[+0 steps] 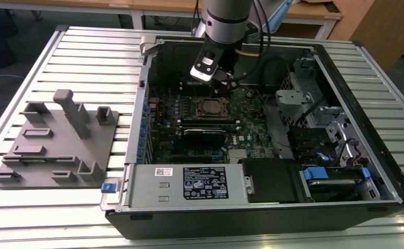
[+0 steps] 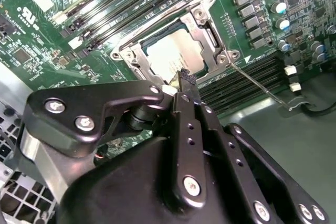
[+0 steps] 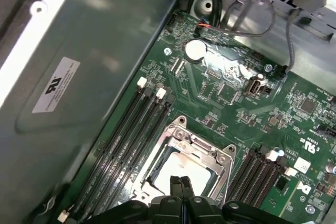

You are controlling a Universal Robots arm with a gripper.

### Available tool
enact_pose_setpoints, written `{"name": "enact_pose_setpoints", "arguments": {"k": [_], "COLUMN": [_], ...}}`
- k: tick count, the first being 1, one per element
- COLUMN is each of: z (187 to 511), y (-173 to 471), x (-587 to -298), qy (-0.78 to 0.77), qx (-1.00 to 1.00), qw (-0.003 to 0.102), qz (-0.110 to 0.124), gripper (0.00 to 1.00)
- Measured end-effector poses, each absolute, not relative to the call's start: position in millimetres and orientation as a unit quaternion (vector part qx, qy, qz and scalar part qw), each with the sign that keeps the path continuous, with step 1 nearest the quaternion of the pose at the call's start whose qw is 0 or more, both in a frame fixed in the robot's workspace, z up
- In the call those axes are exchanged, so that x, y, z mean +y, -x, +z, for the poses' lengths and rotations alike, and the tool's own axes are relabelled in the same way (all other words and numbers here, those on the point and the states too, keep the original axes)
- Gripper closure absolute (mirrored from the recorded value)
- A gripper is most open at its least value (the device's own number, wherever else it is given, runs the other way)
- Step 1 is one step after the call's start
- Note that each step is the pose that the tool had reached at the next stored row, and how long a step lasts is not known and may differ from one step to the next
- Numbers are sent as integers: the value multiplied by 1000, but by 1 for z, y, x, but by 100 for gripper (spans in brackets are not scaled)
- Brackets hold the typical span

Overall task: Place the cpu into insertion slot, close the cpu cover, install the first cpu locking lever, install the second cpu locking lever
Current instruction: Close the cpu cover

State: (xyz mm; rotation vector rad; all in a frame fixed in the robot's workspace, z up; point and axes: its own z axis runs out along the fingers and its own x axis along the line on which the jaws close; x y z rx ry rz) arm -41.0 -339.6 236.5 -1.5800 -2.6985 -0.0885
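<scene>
While the arm reached down into the open computer case (image 1: 257,223) on the slatted table (image 1: 84,46), the pincer (image 3: 181,182) had its two fingers pressed together with nothing between them. Its tips were poised just above one edge of the insertion slot (image 1: 199,108). The cpu (image 2: 168,53) lay flat inside that slot, its dull grey top showing through the window of the cpu cover (image 2: 205,27), which looked folded down over it. From one corner of the slot a thin wire locking lever (image 2: 260,83) stuck out across the black memory slots (image 2: 262,66) beside it, and I judged it not hooked down. A second wire lever (image 2: 157,19) ran along the slot's opposite side; I could not tell whether that one was latched.

The risks came from how close everything sat. The fingertips hung so near the slot that a slightly low or skewed push could scrape the chip's top or catch the cover's edge and lift it. The lever was thin and springy, so it could slip off the narrow tips and snap back. A sideways slide away from the slot could knock the memory slots.
</scene>
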Motion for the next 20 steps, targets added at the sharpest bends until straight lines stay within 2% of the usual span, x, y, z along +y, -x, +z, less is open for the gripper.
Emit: {"name": "enact_pose_setpoints", "arguments": {"k": [20], "z": [236], "y": [41], "x": [-340], "qy": [436], "qx": [-900], "qw": [9], "qz": [-28], "gripper": [89]}}
